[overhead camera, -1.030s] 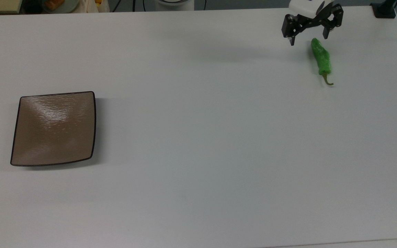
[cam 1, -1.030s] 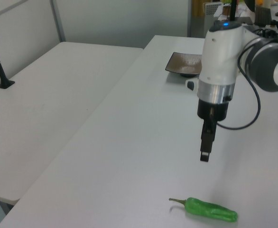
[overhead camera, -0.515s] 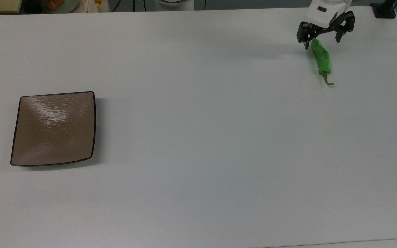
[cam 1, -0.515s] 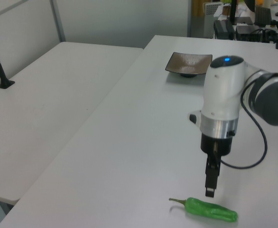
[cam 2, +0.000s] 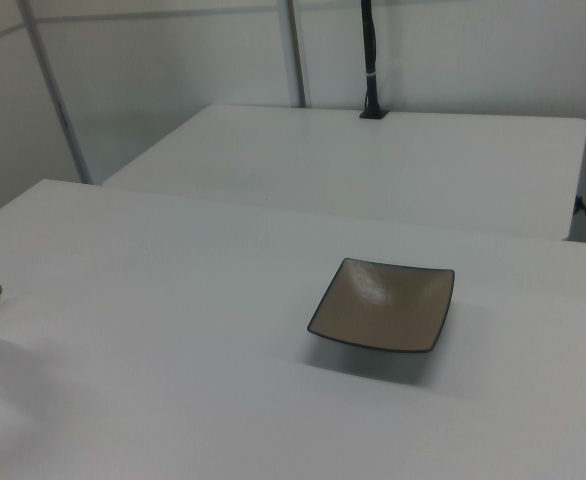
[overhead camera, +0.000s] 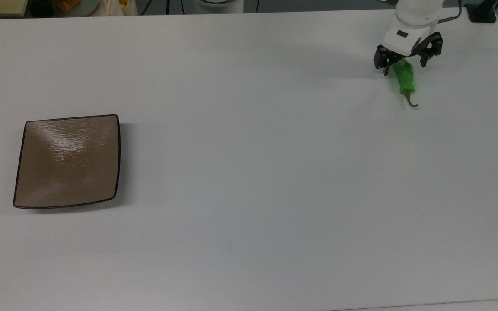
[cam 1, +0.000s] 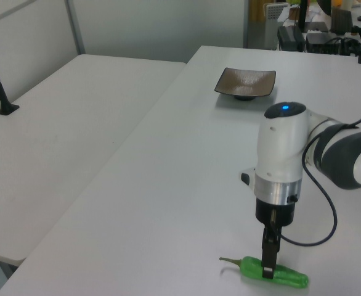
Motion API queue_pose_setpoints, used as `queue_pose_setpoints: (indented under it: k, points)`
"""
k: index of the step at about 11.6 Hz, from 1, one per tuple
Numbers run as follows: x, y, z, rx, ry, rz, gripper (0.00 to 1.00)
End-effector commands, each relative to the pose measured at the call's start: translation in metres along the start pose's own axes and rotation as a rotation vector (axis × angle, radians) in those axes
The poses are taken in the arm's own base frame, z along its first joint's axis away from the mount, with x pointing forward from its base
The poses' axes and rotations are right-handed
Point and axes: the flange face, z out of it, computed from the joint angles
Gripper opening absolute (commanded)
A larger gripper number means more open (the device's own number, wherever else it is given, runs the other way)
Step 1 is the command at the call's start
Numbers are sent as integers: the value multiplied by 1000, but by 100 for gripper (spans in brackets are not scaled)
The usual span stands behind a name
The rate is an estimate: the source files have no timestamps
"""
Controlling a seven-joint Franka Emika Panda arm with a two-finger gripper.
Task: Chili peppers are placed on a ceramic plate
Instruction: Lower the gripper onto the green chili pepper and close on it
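Surface: we see a plain white worktop [overhead camera: 249, 172], a second one beside it in the left view | Pepper [overhead camera: 406, 80] lies at the top view's far right, well apart from the plate [overhead camera: 67, 160] | Hand [overhead camera: 407, 65] down over pepper, fingers apart, straddling it | Writing: none we can read

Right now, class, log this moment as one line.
tool: open, straddling chili pepper | chili pepper: on table | ceramic plate: empty
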Motion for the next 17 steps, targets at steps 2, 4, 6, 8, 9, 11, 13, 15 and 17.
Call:
queue_pose_setpoints:
  k: [2,4,6,8,9,11,13,15,17]
  points:
    - [0,-15,17,10,18,-16,100]
    - [-2,-15,23,-15,25,-50,62]
    - [-2,-14,25,-27,29,-61,14]
    - [0,-13,24,-31,34,-67,13]
    - [0,-13,24,-35,37,-72,13]
    - [7,-14,14,-30,59,-75,12]
    - [11,-12,8,-29,67,-76,13]
    - [25,-10,-10,-18,95,-65,13]
    - [35,0,-24,-39,132,-88,14]
